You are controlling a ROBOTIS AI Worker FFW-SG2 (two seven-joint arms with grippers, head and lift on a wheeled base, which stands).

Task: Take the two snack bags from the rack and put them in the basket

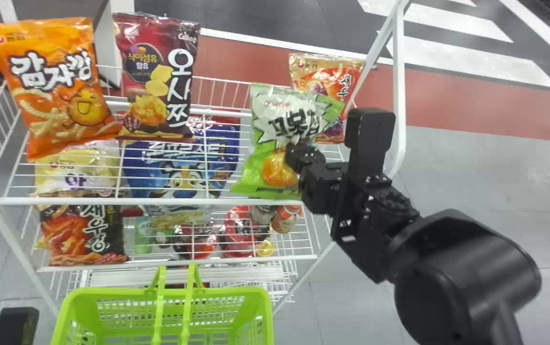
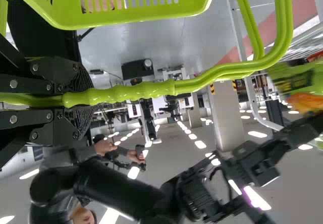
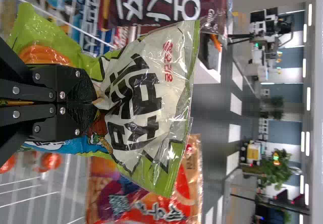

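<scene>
In the head view my right gripper (image 1: pixel 296 151) is at the right of the rack's upper level, shut on the green and white snack bag (image 1: pixel 275 165). The right wrist view has that gripper (image 3: pixel 96 103) pinching the bag's middle, with creases fanning across the white front (image 3: pixel 141 93). A dark part of my left gripper (image 1: pixel 15 326) stands at the lower left, beside the green basket (image 1: pixel 260 306). In the left wrist view the left gripper (image 2: pixel 83 99) is shut around the handle (image 2: pixel 146 90) of the basket (image 2: pixel 136 16).
On the white rack (image 1: pixel 159 201) stand an orange bag (image 1: pixel 59 86), a dark red bag (image 1: pixel 155 81) and, behind the green one, a red-orange bag (image 1: pixel 320 72). More snacks lie lower, among them a blue bag (image 1: pixel 183 160) and a black bag (image 1: pixel 83 235). A white post (image 1: pixel 399 86) rises at the right.
</scene>
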